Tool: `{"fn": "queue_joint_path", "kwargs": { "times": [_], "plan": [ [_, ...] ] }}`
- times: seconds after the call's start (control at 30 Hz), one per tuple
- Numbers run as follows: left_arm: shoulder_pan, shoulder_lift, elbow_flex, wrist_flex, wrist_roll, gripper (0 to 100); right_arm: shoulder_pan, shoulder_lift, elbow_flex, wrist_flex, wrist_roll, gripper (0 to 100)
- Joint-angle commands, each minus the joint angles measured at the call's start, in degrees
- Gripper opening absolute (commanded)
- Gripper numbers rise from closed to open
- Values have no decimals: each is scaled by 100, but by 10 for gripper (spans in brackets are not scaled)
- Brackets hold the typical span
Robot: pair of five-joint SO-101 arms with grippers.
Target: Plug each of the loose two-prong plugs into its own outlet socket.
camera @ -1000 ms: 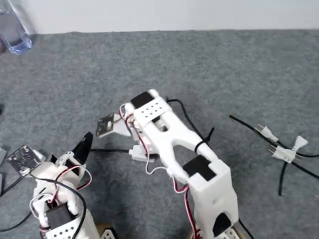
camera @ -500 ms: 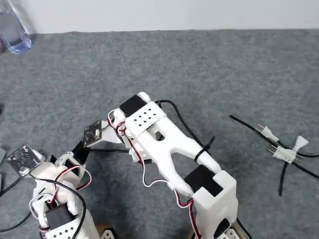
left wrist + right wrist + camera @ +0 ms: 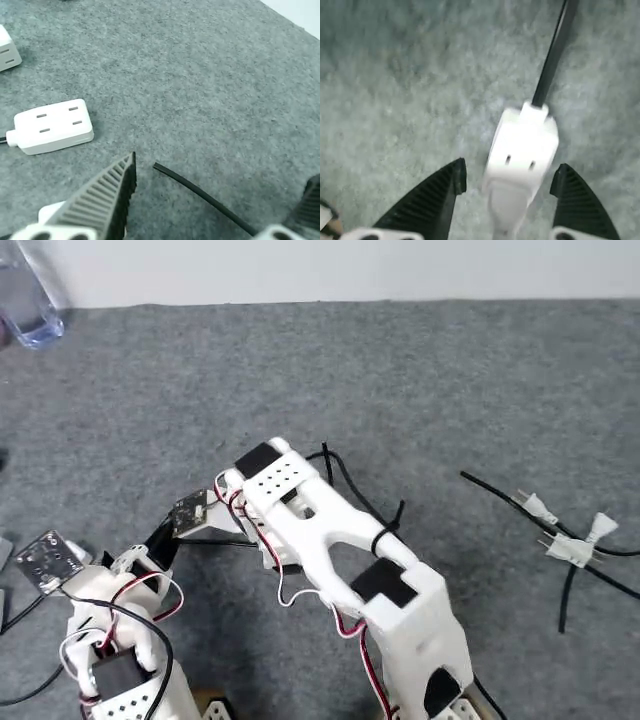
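Two loose white two-prong plugs [image 3: 533,506] [image 3: 578,546] lie on black cords at the far right of the grey carpet. A white outlet block [image 3: 522,145] with two slots and a black cord sits between the fingers of my right gripper [image 3: 509,169], which is open around it with a gap on each side. My right arm [image 3: 310,520] stretches left across the middle of the table. My left gripper [image 3: 222,170] is open above the carpet, over a black cable end [image 3: 200,197]. Beyond it lies a white outlet block [image 3: 52,126], and another outlet [image 3: 6,50] lies farther off.
A clear water bottle [image 3: 25,300] stands at the back left by the white wall. Black cords [image 3: 570,590] trail around the loose plugs on the right. The left arm's base [image 3: 115,660] sits at the front left, its gripper close to the right arm's wrist.
My right arm has swung left and slightly toward the front, bringing its wrist closer to the left arm and covering the white connector seen earlier. The left arm has kept still.
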Motion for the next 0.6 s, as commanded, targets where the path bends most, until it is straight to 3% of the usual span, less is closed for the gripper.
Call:
{"fn": "queue_joint_path", "kwargs": {
  "times": [0.0,0.23,0.4,0.47,0.57],
  "plan": [
    [-9,-53,-48,0,-53,476,-40,66,-88,-224,-35,257],
    [-9,-53,-48,9,-53,476,-31,303,-88,-426,-26,244],
    [-9,-53,-48,9,-53,476,-22,505,-88,-435,-18,0],
    [-9,-53,-48,9,-53,476,-4,505,-88,-409,-18,53],
    [-9,-53,-48,18,-53,476,-4,497,-88,-409,44,1]
  ]
}}
